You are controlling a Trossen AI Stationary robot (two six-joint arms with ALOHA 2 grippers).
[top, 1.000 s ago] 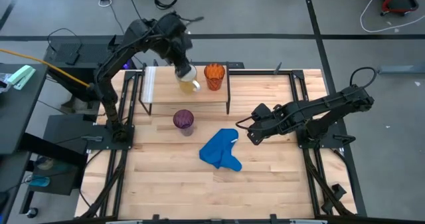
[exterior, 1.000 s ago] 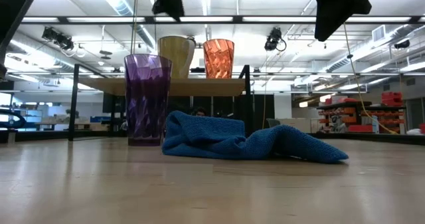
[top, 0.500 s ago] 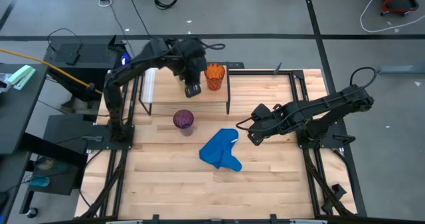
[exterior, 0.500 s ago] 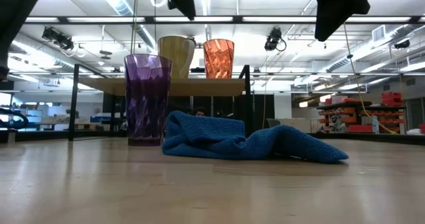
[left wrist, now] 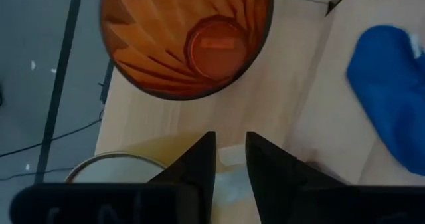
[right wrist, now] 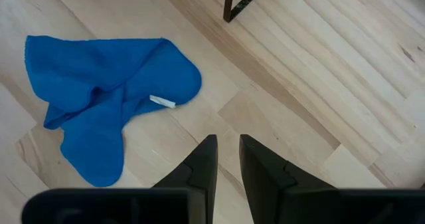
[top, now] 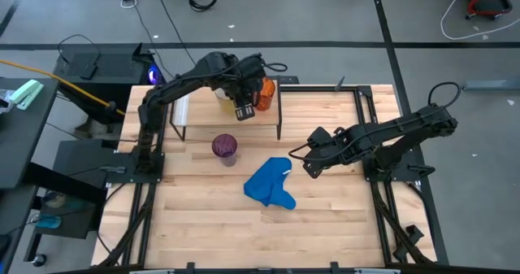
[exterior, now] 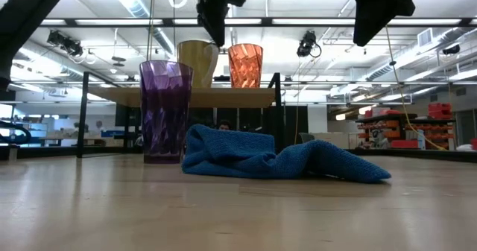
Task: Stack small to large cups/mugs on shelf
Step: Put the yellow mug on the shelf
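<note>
left gripper (top: 241, 110) hung over the shelf (top: 195, 115), between the yellow mug (top: 221, 95) and the orange cup (top: 264, 91), and its fingers (left wrist: 199, 164) stood a narrow gap apart with nothing between them; only bare shelf wood showed in the slot. right gripper (top: 309, 165) waited well above the table (top: 325, 217), near the blue cloth (top: 270, 184), fingers likewise a little apart and empty

mug and orange cup stood side by side on the shelf, near each other but not nested. purple tumbler (top: 225, 148) was on the tabletop in front of the shelf, just beside the cloth, so it looked like the one piece not yet placed. i judged the step in hand to be the move between cups: the next call was to reach down to the tumbler, take it by the rim or wall, and lift it clear of the shelf edge

no brand, label or writing could be read; a small white tag on the cloth was too small to make out
</note>
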